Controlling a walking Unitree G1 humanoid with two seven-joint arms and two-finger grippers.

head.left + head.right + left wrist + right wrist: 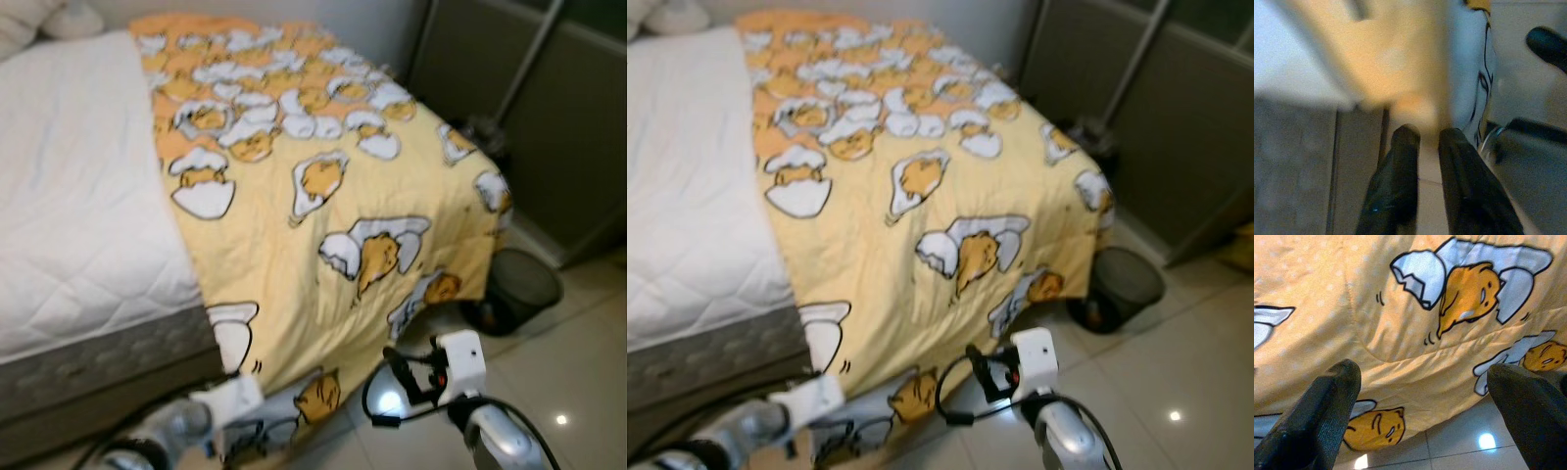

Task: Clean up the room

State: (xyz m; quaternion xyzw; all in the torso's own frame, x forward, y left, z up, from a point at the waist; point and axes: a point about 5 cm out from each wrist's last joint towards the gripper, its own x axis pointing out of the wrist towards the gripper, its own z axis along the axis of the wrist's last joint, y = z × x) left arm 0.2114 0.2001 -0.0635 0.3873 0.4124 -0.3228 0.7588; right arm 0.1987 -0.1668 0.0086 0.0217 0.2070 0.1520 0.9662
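At the foot of the bed [69, 245], both arms are low and close in on the yellow cartoon-egg quilt [323, 206], which covers the right part of the white mattress and spills over the corner to hang toward the tiled floor [578, 392]. It looks like the bed-tidying step, right at the approach to the drooping hem. Right gripper [1425, 377] has its fingers spread wide, facing the hanging fold with nothing between them. Left gripper [1427, 142] sits down by the mattress edge, its fingers drawn narrow with only a slim gap, the quilt's hem just beyond the tips and apparently not pinched. Next move, by my read: the right fingers need to push forward onto the fold and close on a good bite of fabric, while the left opens up to take the hem beside it, so the cloth can be lifted and squared on the mattress. Soft quilting will bunch, so a deep grip matters. Watch the surroundings: a dark mesh wastebasket [519, 289] stands on the floor just beside the hanging corner, and a dark glass-fronted wardrobe [578, 137] crowds the right side.
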